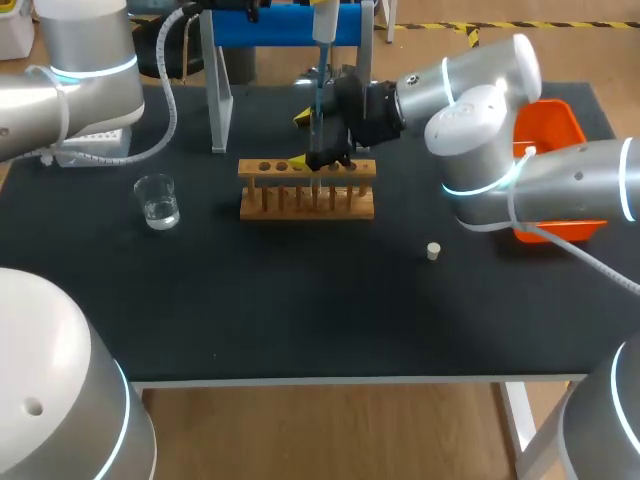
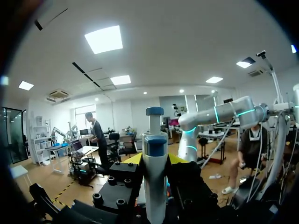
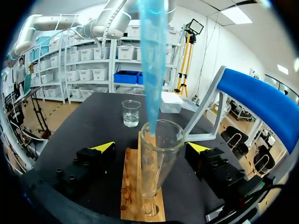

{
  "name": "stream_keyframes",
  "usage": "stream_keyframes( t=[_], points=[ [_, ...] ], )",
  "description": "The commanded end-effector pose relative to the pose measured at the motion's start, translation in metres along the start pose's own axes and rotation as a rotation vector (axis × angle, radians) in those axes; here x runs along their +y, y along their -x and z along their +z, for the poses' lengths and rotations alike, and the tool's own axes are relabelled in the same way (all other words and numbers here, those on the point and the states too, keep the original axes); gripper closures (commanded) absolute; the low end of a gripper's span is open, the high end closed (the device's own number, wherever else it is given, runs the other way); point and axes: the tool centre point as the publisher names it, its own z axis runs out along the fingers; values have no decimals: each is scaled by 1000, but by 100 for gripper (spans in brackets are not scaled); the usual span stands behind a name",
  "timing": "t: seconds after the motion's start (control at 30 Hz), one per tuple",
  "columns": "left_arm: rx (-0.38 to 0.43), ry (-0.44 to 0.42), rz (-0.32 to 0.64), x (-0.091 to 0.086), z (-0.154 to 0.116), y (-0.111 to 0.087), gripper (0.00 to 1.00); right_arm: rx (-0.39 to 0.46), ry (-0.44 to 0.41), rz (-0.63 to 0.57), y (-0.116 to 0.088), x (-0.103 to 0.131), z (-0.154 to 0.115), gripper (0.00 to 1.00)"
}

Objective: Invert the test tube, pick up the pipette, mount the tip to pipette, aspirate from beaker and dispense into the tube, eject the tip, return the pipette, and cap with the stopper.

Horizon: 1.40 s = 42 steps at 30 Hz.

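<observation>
The step in hand seems to be the dispensing. The left gripper (image 2: 155, 159) has its fingers closed on the pipette (image 2: 155, 196), held upright above the rack (image 1: 307, 190). The blue pipette tip (image 3: 153, 70) goes down into the mouth of the test tube (image 3: 159, 158), which stands in a hole of the rack. The right gripper (image 3: 152, 147) is at the rack with its fingers wide, one on each side of the test tube, and I see a gap at one of them. The next move asks for a gentle press on the plunger (image 2: 154, 111), keeping the pipette tip inside the mouth. On the black table (image 1: 300, 320), the beaker (image 1: 158, 203) stands well apart from the rack on the left arm's side. The stopper (image 1: 433, 251) lies near the rack on the right arm's side, and the blue stand (image 1: 270, 25) is behind the rack.
</observation>
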Motion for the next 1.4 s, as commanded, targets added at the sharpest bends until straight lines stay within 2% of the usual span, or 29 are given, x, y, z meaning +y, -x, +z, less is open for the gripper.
stream_keyframes(
  t=[0.03, 0.23, 0.53, 0.73, 0.93, 1.03, 1.17, 1.4],
  points=[
    [-20, 7, 10, -9, -1, -10, 100, 3, -3, 0, 0, 1, -1, 0],
    [-63, 28, 38, -19, -9, -22, 100, 3, -3, 0, 0, 1, -1, 0],
    [-204, 75, 4, -18, -39, -68, 100, 3, -3, 0, 0, 1, -1, 0],
    [-242, 62, -37, 3, -37, -109, 100, 3, -3, 0, 0, 1, -1, 0],
    [-243, 28, -67, 33, -20, -133, 100, 3, -3, 0, 0, 1, -1, 0],
    [-251, 23, -72, 45, -9, -140, 100, 3, -3, 0, 0, 1, -1, 0],
    [-301, 20, -68, 59, 2, -146, 100, 3, -3, 0, 0, 1, -1, 0],
    [-306, 3, -70, 70, 9, -141, 100, 3, -3, 0, 0, 1, -1, 0]
  ],
)
